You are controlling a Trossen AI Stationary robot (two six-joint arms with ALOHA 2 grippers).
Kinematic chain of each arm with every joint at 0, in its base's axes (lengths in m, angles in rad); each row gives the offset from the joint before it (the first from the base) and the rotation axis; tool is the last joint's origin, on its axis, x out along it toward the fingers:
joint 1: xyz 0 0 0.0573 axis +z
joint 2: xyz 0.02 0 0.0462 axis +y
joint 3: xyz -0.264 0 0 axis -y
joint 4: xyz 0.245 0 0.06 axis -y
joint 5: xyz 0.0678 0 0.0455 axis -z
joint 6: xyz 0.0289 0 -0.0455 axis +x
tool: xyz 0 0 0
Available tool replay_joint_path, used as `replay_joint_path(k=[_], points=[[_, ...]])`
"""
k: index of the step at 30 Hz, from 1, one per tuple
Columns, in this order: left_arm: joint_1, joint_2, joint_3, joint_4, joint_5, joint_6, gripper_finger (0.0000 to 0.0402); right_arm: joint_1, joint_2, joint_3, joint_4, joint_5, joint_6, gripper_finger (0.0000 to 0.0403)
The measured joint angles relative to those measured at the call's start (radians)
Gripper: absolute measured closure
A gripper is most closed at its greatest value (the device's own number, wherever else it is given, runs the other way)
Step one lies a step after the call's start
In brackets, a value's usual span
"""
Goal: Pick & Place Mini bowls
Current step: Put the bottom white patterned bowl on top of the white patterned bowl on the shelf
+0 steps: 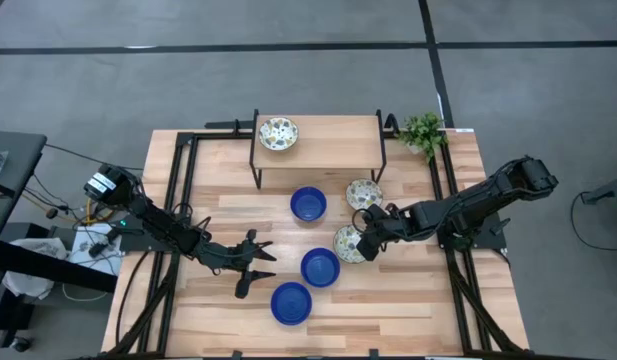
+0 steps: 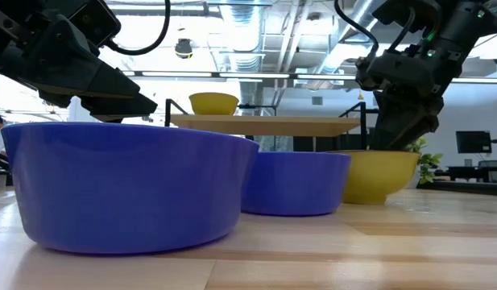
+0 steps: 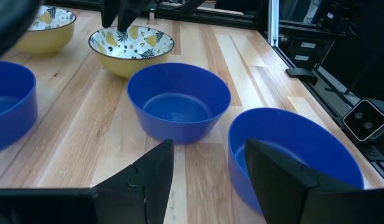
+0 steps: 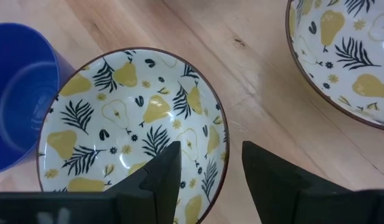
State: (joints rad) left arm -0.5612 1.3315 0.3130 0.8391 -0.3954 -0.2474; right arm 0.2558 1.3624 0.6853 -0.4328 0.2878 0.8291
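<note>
Fingers spread apart and holding nothing, the left gripper [image 1: 256, 266] hovers low over the table [image 1: 408, 310], pointing toward 2 blue bowls, the front blue bowl [image 1: 291, 303] and the middle blue bowl [image 1: 320, 267]; its wrist view shows both interiors bare. A 3rd blue bowl [image 1: 308, 204] sits nearer the small shelf [image 1: 333, 135], which carries 1 patterned bowl [image 1: 278, 133]. Further right, the right gripper [image 1: 362, 236] hangs just above the rim of a pear-patterned bowl [image 4: 132, 121], fingers parted, gripping nothing. Another pear bowl [image 1: 364, 193] lies just beyond. The low view and the left wrist view reveal these patterned bowls' yellow outsides [image 2: 381, 173]. A small plant [image 1: 423, 132] stands at the far right corner.
</note>
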Motion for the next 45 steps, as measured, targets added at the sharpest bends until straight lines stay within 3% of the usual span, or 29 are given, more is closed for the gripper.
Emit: replay_joint_path(k=[31, 45], points=[[0.000, 0.000, 0.000, 0.000, 0.000, 0.000, 0.0206, 0.000, 0.001, -0.077, 0.094, 0.003, 0.008, 0.0247], [0.000, 0.000, 0.000, 0.000, 0.000, 0.000, 0.0206, 0.000, 0.001, -0.077, 0.095, 0.003, 0.002, 0.0330]])
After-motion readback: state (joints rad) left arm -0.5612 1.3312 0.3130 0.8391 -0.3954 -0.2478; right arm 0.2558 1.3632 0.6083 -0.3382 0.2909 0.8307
